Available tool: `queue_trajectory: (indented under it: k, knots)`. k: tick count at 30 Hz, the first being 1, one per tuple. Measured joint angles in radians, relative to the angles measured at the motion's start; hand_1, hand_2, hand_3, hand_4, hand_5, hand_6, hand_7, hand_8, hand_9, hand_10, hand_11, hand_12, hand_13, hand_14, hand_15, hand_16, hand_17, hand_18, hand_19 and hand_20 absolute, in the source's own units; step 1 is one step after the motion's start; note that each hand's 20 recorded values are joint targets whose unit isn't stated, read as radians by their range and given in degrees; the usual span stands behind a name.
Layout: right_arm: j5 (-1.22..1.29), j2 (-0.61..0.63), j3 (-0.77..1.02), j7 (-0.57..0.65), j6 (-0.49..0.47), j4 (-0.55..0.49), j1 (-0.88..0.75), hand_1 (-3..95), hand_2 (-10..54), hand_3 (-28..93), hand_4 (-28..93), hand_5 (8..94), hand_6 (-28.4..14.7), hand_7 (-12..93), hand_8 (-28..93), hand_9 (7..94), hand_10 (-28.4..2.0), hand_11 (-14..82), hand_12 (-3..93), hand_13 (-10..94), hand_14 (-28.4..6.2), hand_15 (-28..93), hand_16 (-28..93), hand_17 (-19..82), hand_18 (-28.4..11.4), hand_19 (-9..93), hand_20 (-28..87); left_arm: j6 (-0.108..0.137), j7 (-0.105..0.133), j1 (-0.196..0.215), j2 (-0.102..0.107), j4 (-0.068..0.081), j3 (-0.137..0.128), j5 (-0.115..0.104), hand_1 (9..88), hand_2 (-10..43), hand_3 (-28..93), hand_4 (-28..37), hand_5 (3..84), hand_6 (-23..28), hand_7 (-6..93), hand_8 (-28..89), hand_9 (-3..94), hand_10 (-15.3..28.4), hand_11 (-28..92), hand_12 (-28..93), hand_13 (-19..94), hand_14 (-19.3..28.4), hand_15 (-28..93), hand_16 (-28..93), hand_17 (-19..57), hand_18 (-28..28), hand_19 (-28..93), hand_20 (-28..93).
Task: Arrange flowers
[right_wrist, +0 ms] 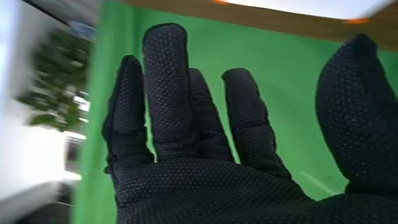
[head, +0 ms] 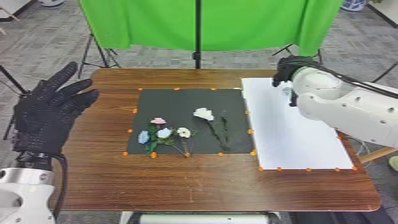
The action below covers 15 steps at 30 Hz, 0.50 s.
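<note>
A green cloth (head: 142, 25) is hanging in wrinkled folds behind the brown wood-grain bench (head: 195, 185). The right arm (head: 342, 107) is hiding part of the white sheet (head: 298, 145) and part of a small pale thing (head: 287, 91) on it, which is too hard to make out; in the right wrist view, leafy green foliage (right_wrist: 55, 75) is blurring. The right robot hand (head: 287, 69) is hovering by the sheet's far end, its fingers standing straight and apart, the thumb well clear, gripping nothing. The left robot hand (head: 43, 110) is hanging at the bench's left side, released and empty, its fingers spreading. Both gloves are showing black textured fabric. On the flat, dark mat (head: 173, 102), a ruffled white flower (head: 203, 114) is lying on its long thin stem beside a slender green sprig (head: 225, 127); pink (head: 158, 121), blue (head: 143, 137), pale blue (head: 164, 133) and cream (head: 184, 132) blossoms are clustering nearer the mat's near-left corner.
</note>
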Motion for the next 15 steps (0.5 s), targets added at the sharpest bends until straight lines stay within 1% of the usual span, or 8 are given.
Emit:
queue_trajectory:
  k: [3,9,15]
  knots:
    - [-0.003,0.022,0.075,0.013,-0.044,0.011,-0.050,26.0,-8.3,83,-28,38.1,0.1,17,-14,39.3,-15.9,9.7,13.4,51,-12.6,67,8,14,-19.6,72,26,-0.001,0.000,-0.006,0.000,0.001,0.011,0.000,19.9,6.4,76,-28.3,33.4,7.8,11.5,-8,31.2,19.5,29,12,23,28.2,61,-12,-7.5,22.9,57,31]
    - [-0.002,0.032,0.084,0.024,-0.049,0.022,-0.102,26.0,-8.5,83,-28,35.7,1.1,17,-14,38.4,-15.6,8.9,13.2,51,-12.4,68,8,13,-19.3,72,26,-0.001,0.012,-0.003,-0.006,0.001,0.013,-0.001,20.0,6.5,76,-28.3,33.4,7.8,11.5,-8,31.3,19.6,29,12,23,28.3,61,-12,-7.5,22.9,57,31]
    - [-0.002,0.018,0.090,0.021,-0.084,0.032,-0.138,26.0,-8.5,83,-28,33.6,1.1,17,-14,38.4,-15.7,9.0,13.3,51,-12.3,68,8,13,-19.2,72,26,-0.002,0.017,-0.003,-0.008,0.002,0.019,-0.001,20.0,6.5,76,-28.3,33.5,7.9,11.5,-8,31.2,19.5,29,12,23,28.3,61,-12,-7.5,22.9,57,31]
